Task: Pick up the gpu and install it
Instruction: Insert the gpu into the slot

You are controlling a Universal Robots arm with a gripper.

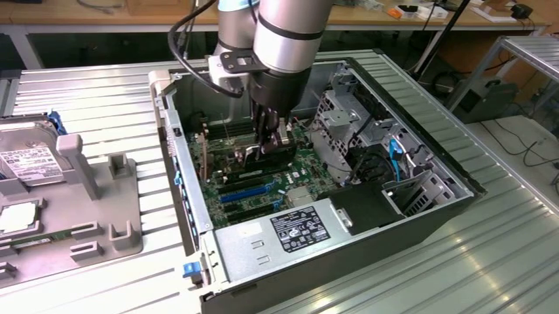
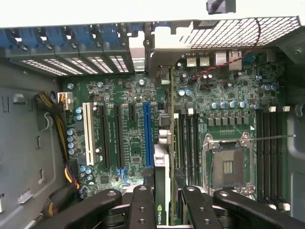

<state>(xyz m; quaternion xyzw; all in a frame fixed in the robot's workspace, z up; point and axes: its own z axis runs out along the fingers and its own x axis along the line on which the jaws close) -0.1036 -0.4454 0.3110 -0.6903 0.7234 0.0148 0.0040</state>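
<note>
The gpu [image 2: 162, 162] is a thin dark card seen edge-on, held upright inside the open computer case [image 1: 179, 176]. My gripper [image 2: 163, 202] is shut on it, with black fingers [image 2: 142, 207] on either side of the card. The card hangs low over the green motherboard [image 2: 224, 102], lined up along the slots right beside the blue slot [image 2: 147, 133]. I cannot tell whether its lower edge touches a slot. In the exterior view my gripper [image 1: 272, 139] reaches straight down into the case, and the gpu [image 1: 266, 157] shows just under it.
A silver power supply [image 1: 288, 229] sits at the case's near end, and a metal drive cage [image 1: 349, 124] stands on the exterior view's right. The CPU socket [image 2: 228, 164] lies beside the card. A grey tray [image 1: 96, 216] with a hard drive [image 1: 26, 163] lies outside the case.
</note>
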